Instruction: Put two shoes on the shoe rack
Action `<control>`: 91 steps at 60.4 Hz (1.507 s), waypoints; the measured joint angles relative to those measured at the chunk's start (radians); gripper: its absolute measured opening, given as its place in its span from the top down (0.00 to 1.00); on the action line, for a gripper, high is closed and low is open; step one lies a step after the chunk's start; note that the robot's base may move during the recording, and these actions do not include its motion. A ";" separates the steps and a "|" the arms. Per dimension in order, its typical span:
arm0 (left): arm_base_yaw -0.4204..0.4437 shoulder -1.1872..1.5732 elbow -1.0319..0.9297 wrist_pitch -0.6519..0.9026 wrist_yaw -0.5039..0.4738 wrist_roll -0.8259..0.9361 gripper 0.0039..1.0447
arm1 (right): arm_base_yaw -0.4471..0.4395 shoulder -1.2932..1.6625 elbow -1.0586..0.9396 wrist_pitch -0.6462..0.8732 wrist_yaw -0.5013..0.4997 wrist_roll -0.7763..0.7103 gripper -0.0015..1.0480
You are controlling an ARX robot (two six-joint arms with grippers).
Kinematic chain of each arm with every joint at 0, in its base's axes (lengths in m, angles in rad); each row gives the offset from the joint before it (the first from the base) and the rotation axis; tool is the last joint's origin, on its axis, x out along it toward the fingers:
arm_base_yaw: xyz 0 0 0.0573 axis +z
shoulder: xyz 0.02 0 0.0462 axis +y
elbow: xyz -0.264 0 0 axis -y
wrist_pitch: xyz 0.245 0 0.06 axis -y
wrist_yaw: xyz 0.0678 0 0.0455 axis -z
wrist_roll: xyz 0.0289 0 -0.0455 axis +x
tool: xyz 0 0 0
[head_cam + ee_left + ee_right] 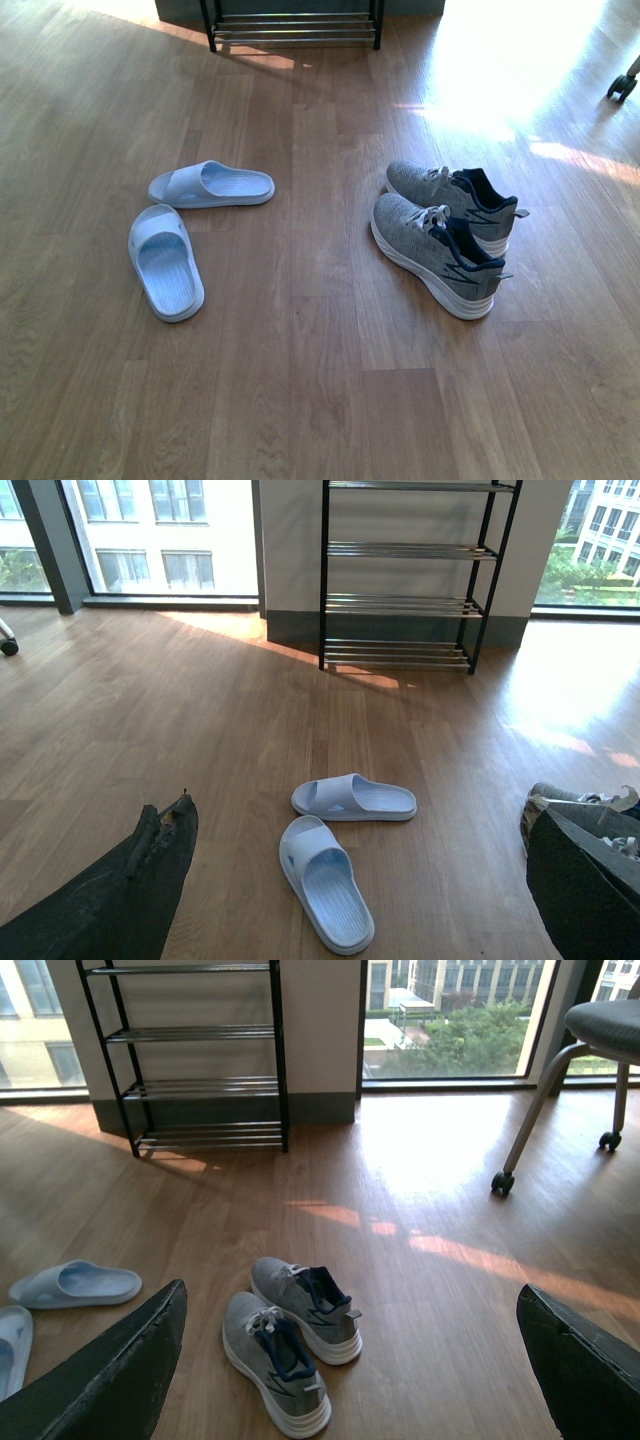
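1. Now, left side of the front view: two pale blue slides on the wooden floor. The crosswise slide sits above the lengthwise slide.
2. Top centre, the shoe rack shows only its lowest chrome bars, well apart from all the footwear. Both wrist views show its shelves bare.
3. Right of centre, the grey sneakers stand upright on their white soles, side by side and touching. The farther sneaker and the nearer sneaker both have toes toward the upper left and heels toward the lower right.
4. Upper right edge: a chair wheel.
5. Over to the left gripper on its own camera: fingers spread wide, gripping nothing. The slides lie on the floor in the gap, and both sneakers peek out behind a finger.
6. And the right gripper: fingers also spread wide and empty. Both sneakers sit on the floor within the gap, touching neither finger, with the rack beyond against the wall.
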 joint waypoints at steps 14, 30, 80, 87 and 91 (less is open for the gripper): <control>0.000 0.000 0.000 0.000 0.000 0.000 0.09 | 0.000 0.000 0.000 0.000 0.000 0.000 0.09; 0.000 0.000 0.000 0.000 -0.002 0.000 0.09 | 0.000 0.000 0.000 0.000 -0.003 0.000 0.09; 0.000 0.000 0.000 0.000 0.000 0.000 0.09 | 0.000 0.000 0.000 0.000 0.000 0.000 0.09; -0.051 0.056 0.039 -0.105 -0.166 -0.091 0.09 | 0.000 0.000 0.000 0.000 0.001 0.000 0.09; -0.143 0.262 0.112 -0.209 -0.405 -0.278 0.09 | 0.000 0.000 0.000 0.000 0.000 0.000 0.09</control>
